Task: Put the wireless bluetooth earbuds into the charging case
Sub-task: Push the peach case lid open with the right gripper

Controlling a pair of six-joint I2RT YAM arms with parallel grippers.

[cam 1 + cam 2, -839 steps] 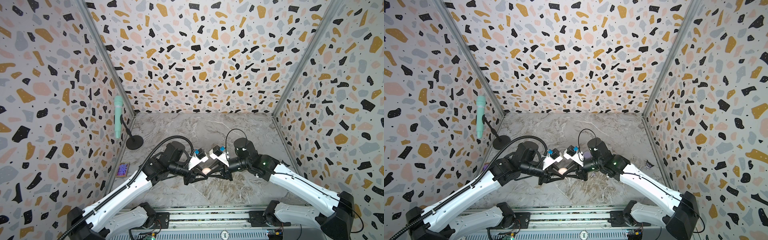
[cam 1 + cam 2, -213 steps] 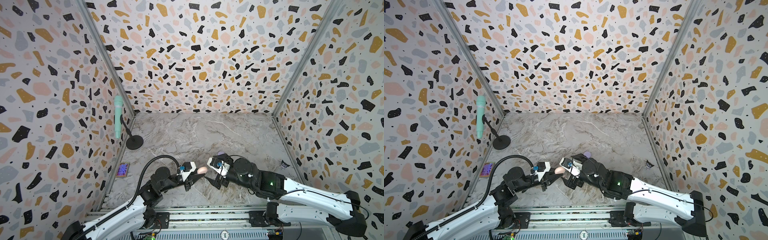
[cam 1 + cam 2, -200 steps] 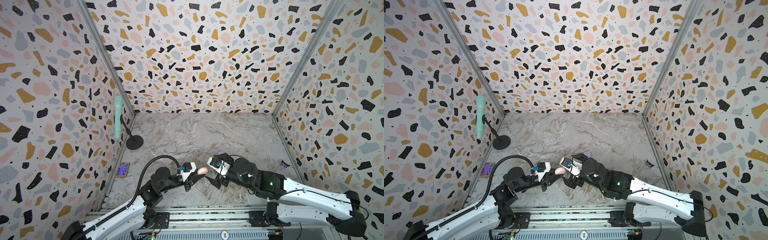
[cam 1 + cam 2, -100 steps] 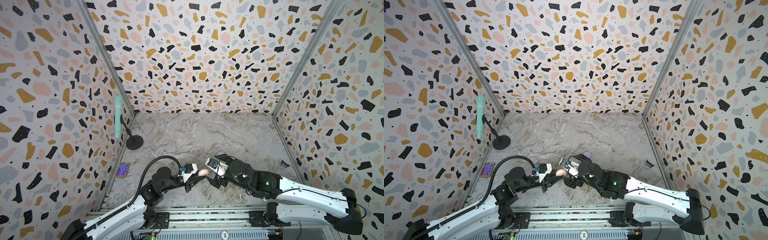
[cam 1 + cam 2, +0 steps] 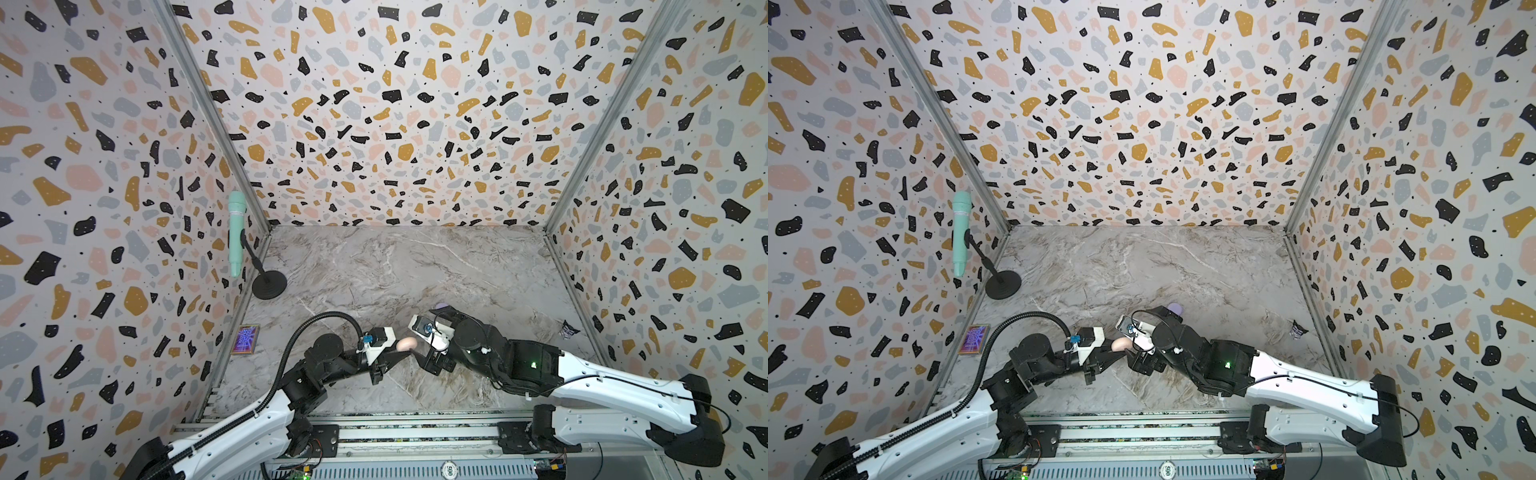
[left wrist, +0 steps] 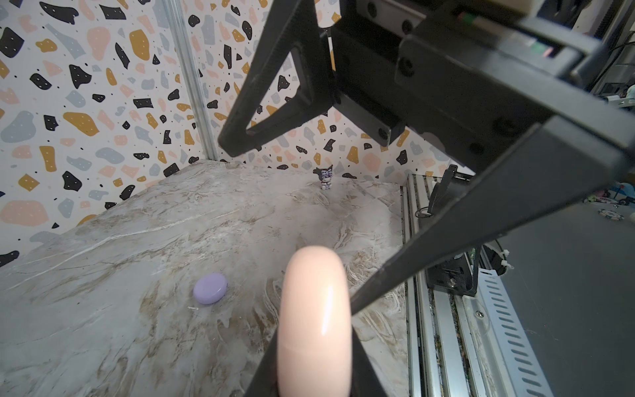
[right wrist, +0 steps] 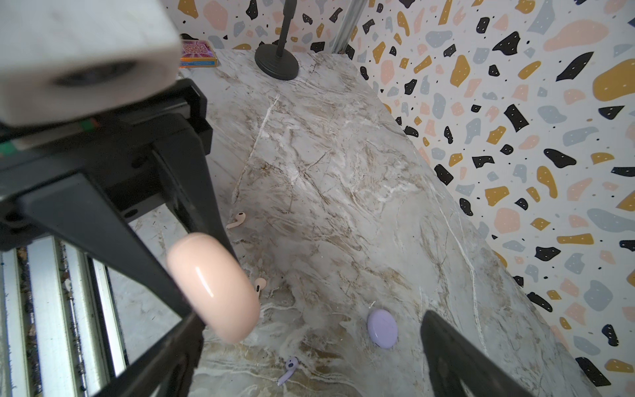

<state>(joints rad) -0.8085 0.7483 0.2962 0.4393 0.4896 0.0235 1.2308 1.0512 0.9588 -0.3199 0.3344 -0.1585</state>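
My left gripper (image 5: 402, 351) (image 6: 314, 357) is shut on the pink charging case (image 5: 406, 343) (image 5: 1121, 343) (image 6: 314, 319) (image 7: 213, 285) and holds it edge-on above the marble floor. My right gripper (image 5: 420, 354) (image 7: 311, 343) faces it, open wide, with one finger right beside the case's rim. In the right wrist view, two pale pink earbuds (image 7: 237, 220) (image 7: 260, 284) and one lavender earbud (image 7: 290, 369) lie on the floor under the grippers. A shut lavender case (image 5: 441, 306) (image 5: 1175, 308) (image 6: 210, 288) (image 7: 382, 328) lies just behind the right wrist.
A mint microphone (image 5: 235, 232) on a black stand (image 5: 269, 284) is at the back left. A colourful card box (image 5: 247, 339) lies by the left wall and a small dark figurine (image 5: 567, 330) by the right wall. A metal rail (image 5: 415, 432) runs along the front.
Both arms have changed pose since the oldest frames. Over the last second my right gripper has edged left, closer to the pink case; my left gripper has kept its grip.
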